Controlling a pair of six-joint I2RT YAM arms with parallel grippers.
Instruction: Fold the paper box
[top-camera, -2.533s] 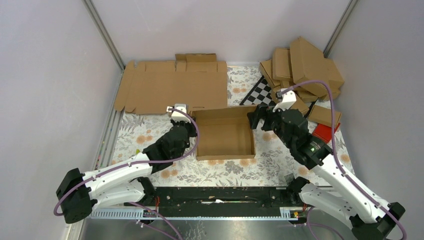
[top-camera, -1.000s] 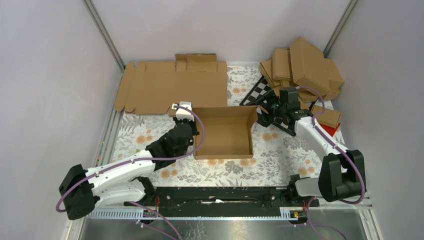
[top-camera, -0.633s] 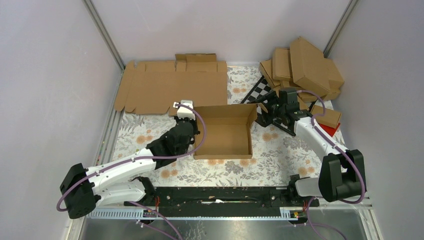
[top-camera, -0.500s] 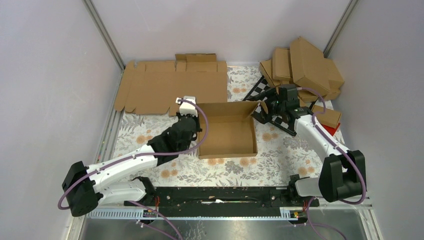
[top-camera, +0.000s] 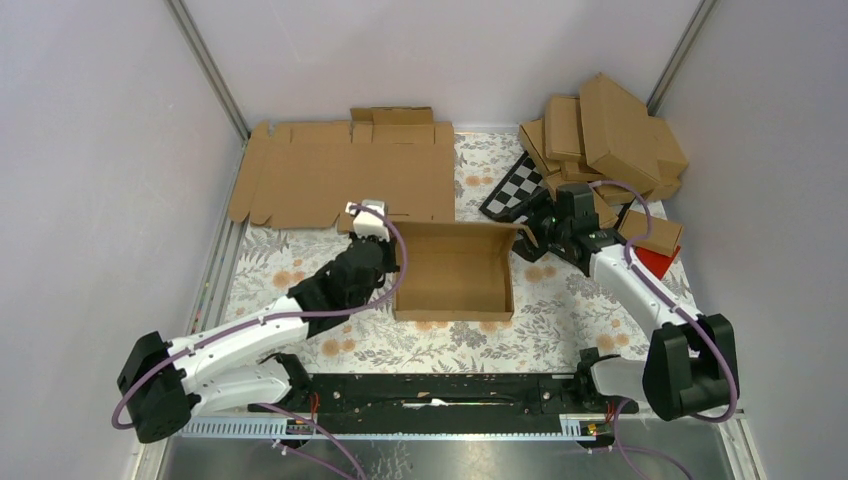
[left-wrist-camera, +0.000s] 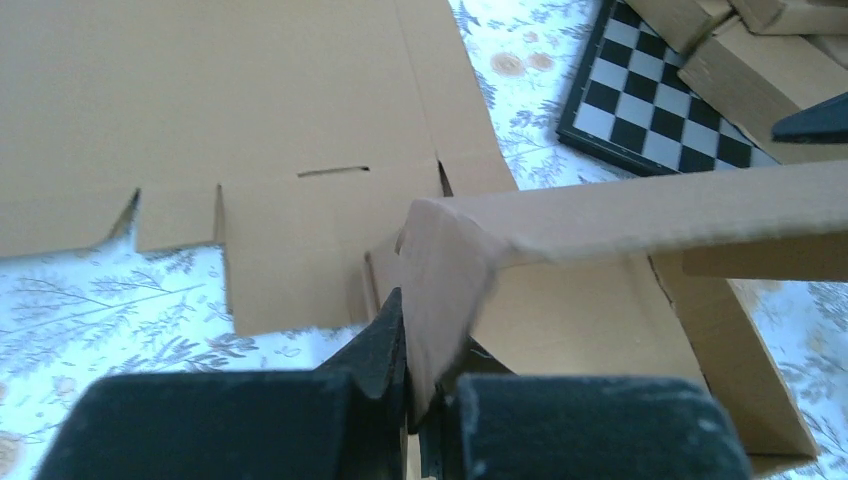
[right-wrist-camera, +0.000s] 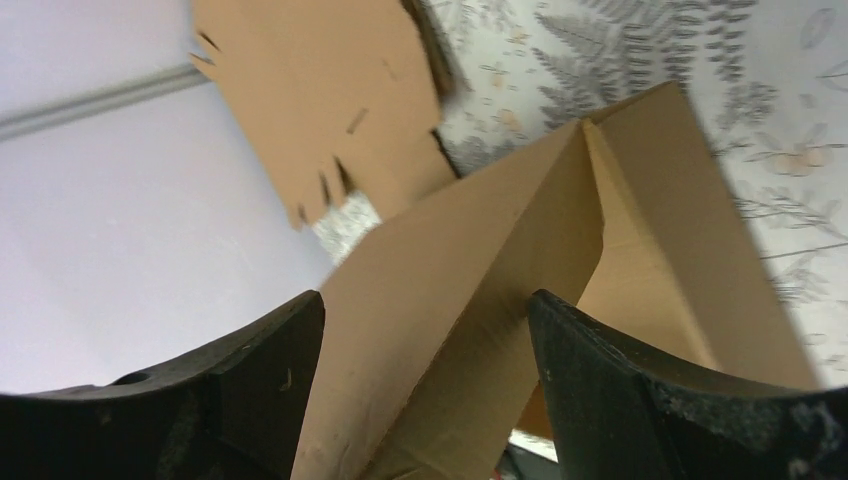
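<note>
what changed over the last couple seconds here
The right arm swung its elbow in to the left, and the right gripper now straddles the far right corner of the box, jaws open. The box shifted slightly right. The left gripper stayed pinched on the far left corner. The flat sheet, box pile and checkered board did not move.

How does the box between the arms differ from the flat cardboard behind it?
The paper box has walls standing up as a shallow tray; the cardboard sheet lies fully flat. The left pincer is shut on the box's far-left corner; no pincer holds the sheet. The box covers less table than the sheet. Both are plain brown cardboard.
</note>
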